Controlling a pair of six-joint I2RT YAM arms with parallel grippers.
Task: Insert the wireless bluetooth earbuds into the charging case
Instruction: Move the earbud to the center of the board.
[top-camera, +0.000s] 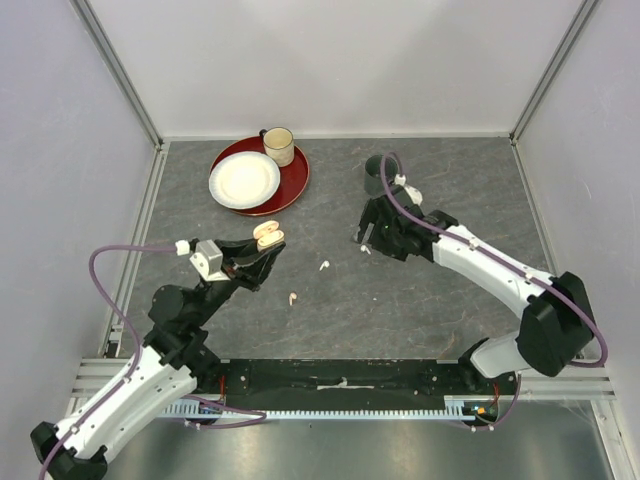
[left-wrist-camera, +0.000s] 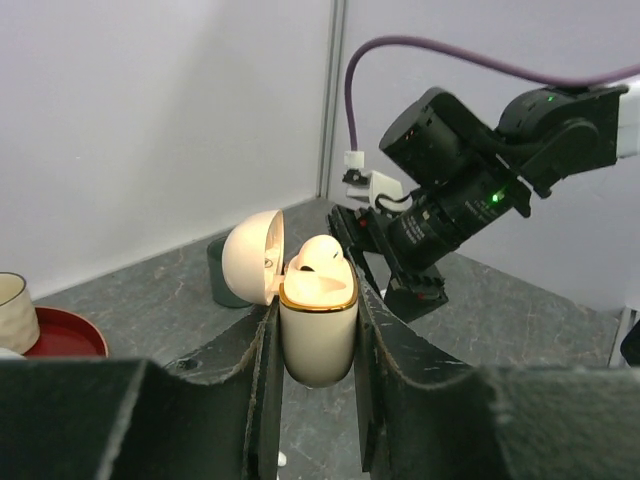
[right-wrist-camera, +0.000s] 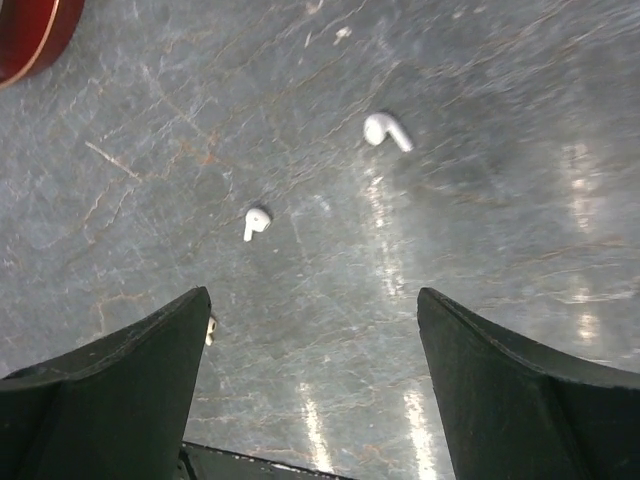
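I held the open case clamped in the left jaws; the right jaws stood apart above two earbuds.

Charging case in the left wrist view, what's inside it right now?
Its lid stands open, and one pale earbud sits in the charging case, poking above the gold rim. The wells below are hidden by the case wall, so a second earbud cannot be ruled out.
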